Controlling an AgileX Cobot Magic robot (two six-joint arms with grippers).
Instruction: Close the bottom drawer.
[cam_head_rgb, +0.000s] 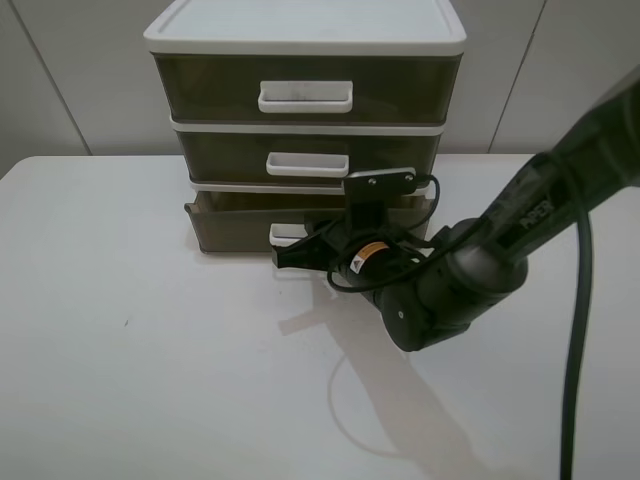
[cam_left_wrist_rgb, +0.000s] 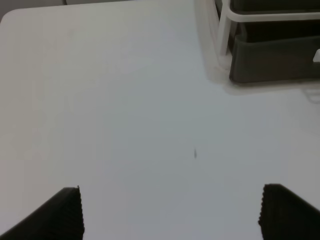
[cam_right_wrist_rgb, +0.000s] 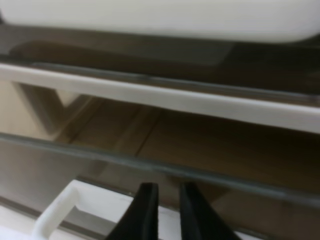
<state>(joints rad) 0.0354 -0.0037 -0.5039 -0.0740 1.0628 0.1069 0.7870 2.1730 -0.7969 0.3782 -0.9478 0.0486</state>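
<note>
Bottom drawer (cam_head_rgb: 230, 225) sticks out under the white box (cam_head_rgb: 300, 35). Why?
It isn't pushed in yet. Left claw (cam_left_wrist_rgb: 172, 202) hangs wide over the desk (cam_head_rgb: 150, 350), out of the way. Right claw (cam_head_rgb: 285, 258) is pinched narrow at the handle (cam_right_wrist_rgb: 55, 210), good for pushing, I think.

No text can be read for certain. White lettering (cam_head_rgb: 535, 213) runs along the black right arm (cam_head_rgb: 478, 262), over the right edge of the worktop (cam_head_rgb: 150, 350), but it is too blurred to make out. A small orange sticker (cam_head_rgb: 372, 252) sits on that arm's wrist, its print too small to read.
</note>
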